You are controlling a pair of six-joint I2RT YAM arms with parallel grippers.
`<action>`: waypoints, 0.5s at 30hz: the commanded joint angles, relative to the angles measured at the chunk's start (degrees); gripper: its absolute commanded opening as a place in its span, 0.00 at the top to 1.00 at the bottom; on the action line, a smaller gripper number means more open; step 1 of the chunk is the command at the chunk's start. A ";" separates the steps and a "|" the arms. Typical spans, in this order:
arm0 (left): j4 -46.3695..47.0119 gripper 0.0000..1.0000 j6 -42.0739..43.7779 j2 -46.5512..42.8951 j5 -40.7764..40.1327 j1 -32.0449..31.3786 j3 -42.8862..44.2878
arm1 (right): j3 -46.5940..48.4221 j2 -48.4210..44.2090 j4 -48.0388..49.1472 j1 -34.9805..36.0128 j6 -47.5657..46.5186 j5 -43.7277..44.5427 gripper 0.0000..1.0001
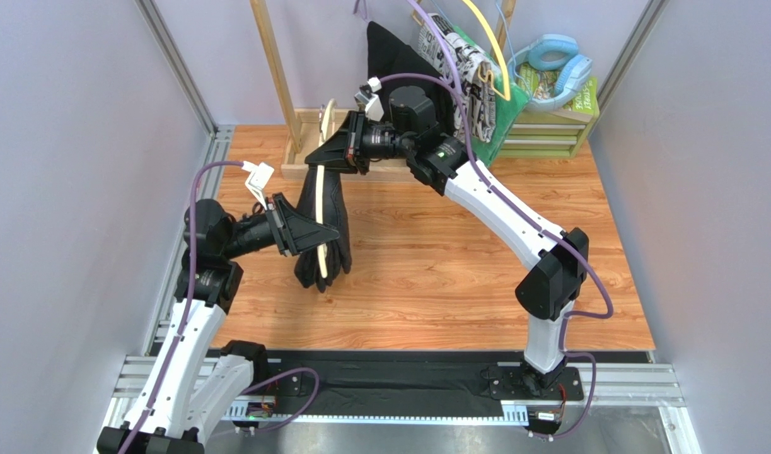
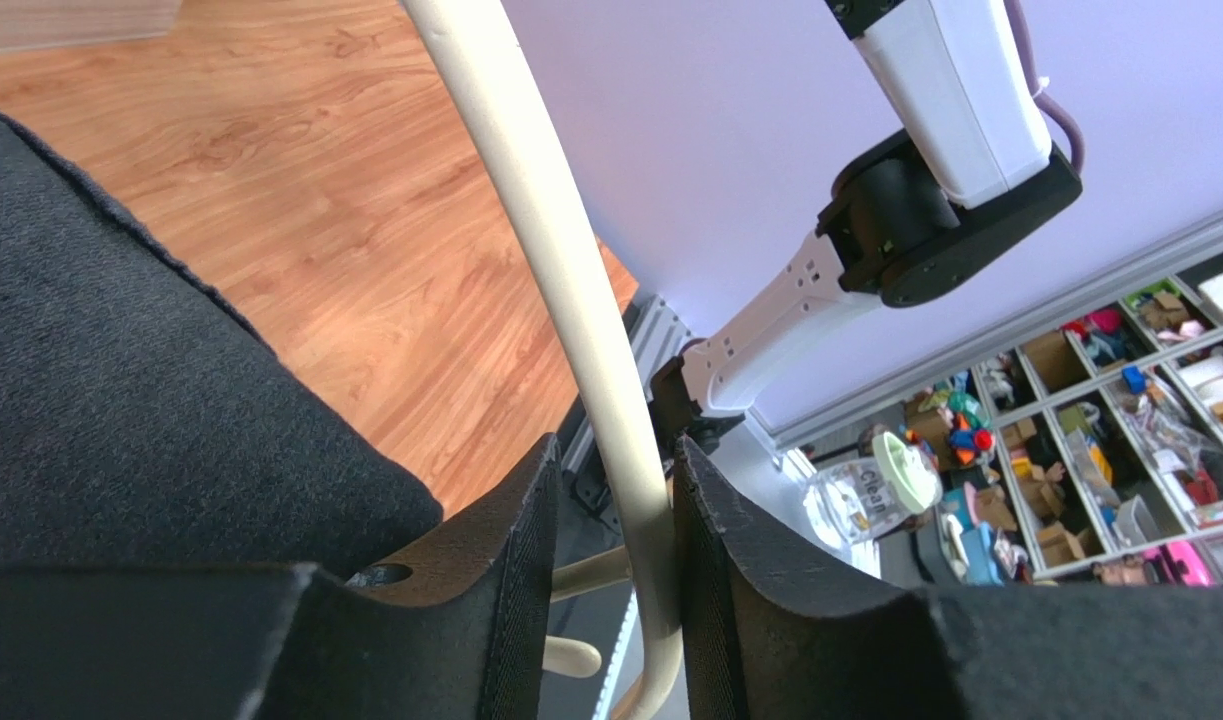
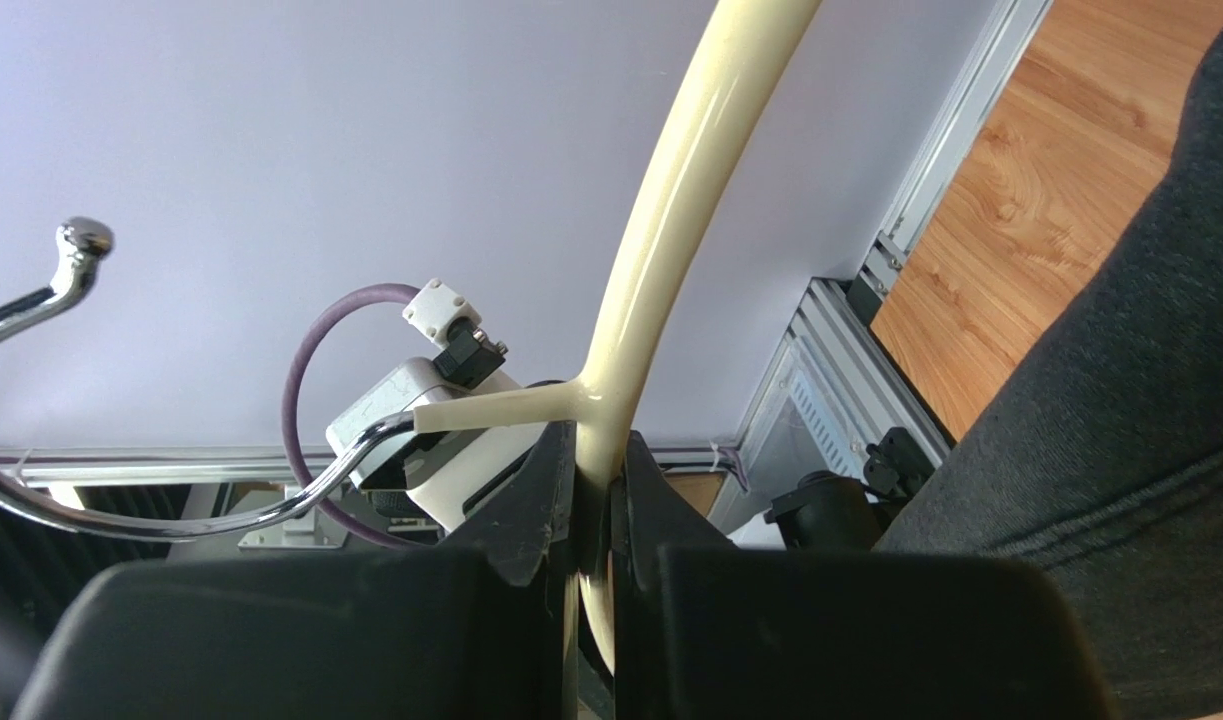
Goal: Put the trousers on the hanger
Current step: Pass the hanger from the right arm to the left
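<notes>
On the left, my left gripper [image 1: 308, 236] has its jaws partly spread around the upper bar of the hanger [image 1: 321, 200]; the left wrist view shows a sliver of space on one side of the bar, so they are not clamped. The trousers [image 1: 334, 222], plain dark charcoal fabric, are draped over that thin cream hanger and hang in a bunched fold just above the wooden worktop [image 1: 436, 265]. Further right and higher, my right gripper [image 1: 342, 151] pinches the hanger tight where its neck branches off. Behind it stands a wooden rack [image 1: 271, 66], with a black garment [image 1: 389, 57], a patterned cloth [image 1: 455, 57] and a yellow hanger [image 1: 488, 47] crowding the rail, and blue headphones [image 1: 555, 61] on a green crate [image 1: 550, 128].
</notes>
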 commanded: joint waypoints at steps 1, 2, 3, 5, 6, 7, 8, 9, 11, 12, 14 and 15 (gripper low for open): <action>4.96 1.00 -2.99 0.88 -1.48 -0.45 3.25 | 3.36 -1.33 11.68 -0.21 1.17 -1.27 0.95; 5.66 1.00 -3.17 1.49 -1.76 -0.36 3.78 | 2.31 -1.42 12.03 -0.56 0.82 -1.27 0.73; 6.02 1.00 -3.26 1.84 -2.19 -0.36 5.09 | 1.78 -1.59 12.21 -0.91 -0.14 -1.53 0.60; 5.58 1.00 -1.78 2.37 -4.04 -0.28 6.94 | 0.63 -2.03 12.30 -2.05 -1.38 -1.80 0.33; 5.41 1.00 -1.25 3.24 -4.39 -0.36 8.77 | -0.85 -2.82 12.30 -2.49 -2.77 -1.97 0.25; 5.49 1.00 -0.98 3.60 -5.35 -0.36 9.66 | -1.56 -3.26 12.30 -3.02 -3.57 -2.15 0.15; 5.67 1.00 -0.63 4.56 -5.62 -0.36 10.28 | -2.18 -3.70 11.78 -4.07 -4.45 -2.41 0.00; 6.19 1.00 -0.63 5.27 -5.71 -0.28 11.68 | -3.40 -4.57 11.16 -4.60 -5.59 -2.94 0.00; 7.08 1.00 -0.71 7.80 -5.45 -0.28 13.27 | -5.25 -5.72 10.72 -5.91 -6.65 -3.82 0.00; 8.64 1.00 -1.24 8.69 -5.28 -0.27 14.75 | -7.17 -7.12 10.63 -6.27 -7.09 -4.43 0.00; 10.59 1.00 -1.51 10.89 -5.80 -0.27 16.69 | -8.86 -8.44 10.02 -7.32 -8.85 -4.87 0.00; 10.85 1.00 -1.07 11.51 -7.54 -0.19 17.48 | -9.39 -8.97 9.58 -7.59 -9.55 -6.01 0.00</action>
